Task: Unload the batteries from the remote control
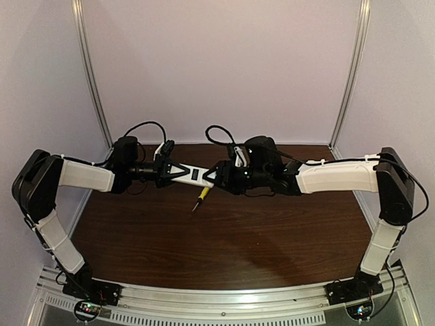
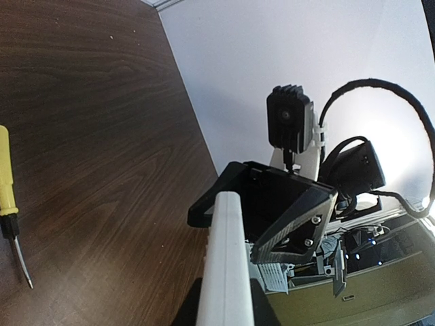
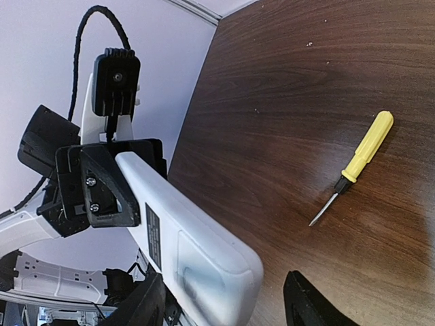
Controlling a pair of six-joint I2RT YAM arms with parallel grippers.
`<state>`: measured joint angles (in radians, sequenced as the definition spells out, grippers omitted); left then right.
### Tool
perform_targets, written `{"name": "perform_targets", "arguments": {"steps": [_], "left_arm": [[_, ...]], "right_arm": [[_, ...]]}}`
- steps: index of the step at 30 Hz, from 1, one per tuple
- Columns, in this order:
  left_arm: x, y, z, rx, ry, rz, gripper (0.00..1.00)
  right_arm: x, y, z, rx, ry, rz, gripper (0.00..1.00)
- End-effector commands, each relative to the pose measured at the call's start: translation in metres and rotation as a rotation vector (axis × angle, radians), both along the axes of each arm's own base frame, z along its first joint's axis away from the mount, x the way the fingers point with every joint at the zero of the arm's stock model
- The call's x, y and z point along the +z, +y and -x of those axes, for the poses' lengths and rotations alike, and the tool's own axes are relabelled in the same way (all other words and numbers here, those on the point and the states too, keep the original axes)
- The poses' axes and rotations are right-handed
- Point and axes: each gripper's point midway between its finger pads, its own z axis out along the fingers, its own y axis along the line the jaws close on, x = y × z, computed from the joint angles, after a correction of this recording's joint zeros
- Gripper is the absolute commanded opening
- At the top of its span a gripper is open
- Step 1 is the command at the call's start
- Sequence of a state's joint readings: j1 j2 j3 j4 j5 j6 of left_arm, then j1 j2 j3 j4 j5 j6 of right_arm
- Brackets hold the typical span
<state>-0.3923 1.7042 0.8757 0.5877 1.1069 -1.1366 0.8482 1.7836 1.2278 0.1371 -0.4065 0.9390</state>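
Note:
The white remote control (image 1: 194,174) is held in the air between my two arms, above the back of the table. My left gripper (image 1: 170,171) is shut on its left end; in the left wrist view the remote (image 2: 224,265) runs up edge-on from my left gripper (image 2: 228,314). My right gripper (image 3: 228,307) is open, its fingers (image 3: 312,305) either side of the remote's other end (image 3: 197,251), with a gap on the right side. The remote's back with its label and closed cover faces the right wrist camera. The batteries are hidden.
A yellow-handled screwdriver (image 1: 202,196) lies on the dark wooden table (image 1: 224,238) below the remote; it also shows in the left wrist view (image 2: 8,197) and in the right wrist view (image 3: 357,163). White walls enclose the back and sides.

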Motion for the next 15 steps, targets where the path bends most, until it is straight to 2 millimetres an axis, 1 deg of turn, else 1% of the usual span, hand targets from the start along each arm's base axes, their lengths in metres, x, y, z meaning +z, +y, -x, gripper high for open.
{"name": "perform_targets", "arguments": {"steps": [1, 9, 15], "left_arm": [[0.0202, -0.0001, 0.0005, -0.022, -0.078, 0.041, 0.00], [0.0220, -0.0002, 0.0014, -0.028, -0.081, 0.045, 0.00], [0.0233, -0.0001, 0.0021, -0.030, -0.087, 0.048, 0.00]], "right_arm": [[-0.0006, 0.0062, -0.0023, -0.004, -0.011, 0.007, 0.59], [-0.0025, 0.0057, -0.0022, -0.005, -0.011, 0.005, 0.51], [-0.0010, 0.0054, -0.0036, -0.012, -0.013, 0.004, 0.48]]}}
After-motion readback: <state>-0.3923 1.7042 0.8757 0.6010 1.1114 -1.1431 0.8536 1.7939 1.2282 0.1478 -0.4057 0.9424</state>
